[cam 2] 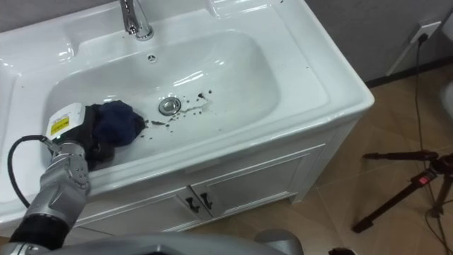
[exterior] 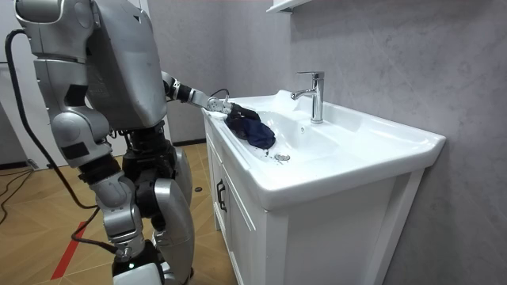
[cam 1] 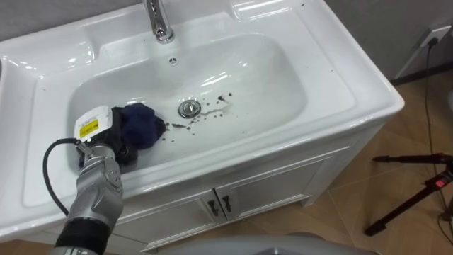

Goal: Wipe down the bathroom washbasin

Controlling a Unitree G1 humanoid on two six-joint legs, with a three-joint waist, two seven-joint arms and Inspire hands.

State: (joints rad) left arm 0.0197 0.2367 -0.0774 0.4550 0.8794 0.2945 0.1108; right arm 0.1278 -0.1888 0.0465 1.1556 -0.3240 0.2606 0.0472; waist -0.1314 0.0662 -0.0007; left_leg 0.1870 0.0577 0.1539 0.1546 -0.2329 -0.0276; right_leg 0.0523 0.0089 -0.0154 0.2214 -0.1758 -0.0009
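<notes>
Where the left eye view looks down on the white ceramic basin (cam 1: pixel 276 67), the left robot hand (cam 1: pixel 100 136) lies low in the bowl's left end, its arm coming up from the lower left corner. The crumpled dark blue cloth (cam 1: pixel 141 124) sits directly against the front of the robot hand, bunched on the bowl's floor just left of the round metal drain (cam 1: pixel 188 108). Whether the robot hand grips the cloth or merely presses on it cannot be told, since the cloth covers its front. Dark specks of dirt (cam 1: pixel 216 106) are scattered around the drain, some close to the cloth. A chrome tap (cam 1: pixel 160 21) rises from the worktop (cam 1: pixel 354 78) behind the bowl, and white cabinet doors (cam 1: pixel 233 202) close the front below it. A black tripod (cam 1: pixel 417 191) stands on the wooden floor (cam 1: pixel 396 142) to the right.

In the room view, the robot stands upright just beside the near end of the cabinet, at the room view's left, its left arm stretched out over the rim. The cloth (exterior: pixel 253 131) drapes down the bowl's inner slope just ahead of the robot hand (exterior: pixel 218 104), between it and the drain.

In the right eye view, the cloth (cam 2: pixel 117 122) again touches the robot hand (cam 2: pixel 74 131) on its right side, close to the drain.
</notes>
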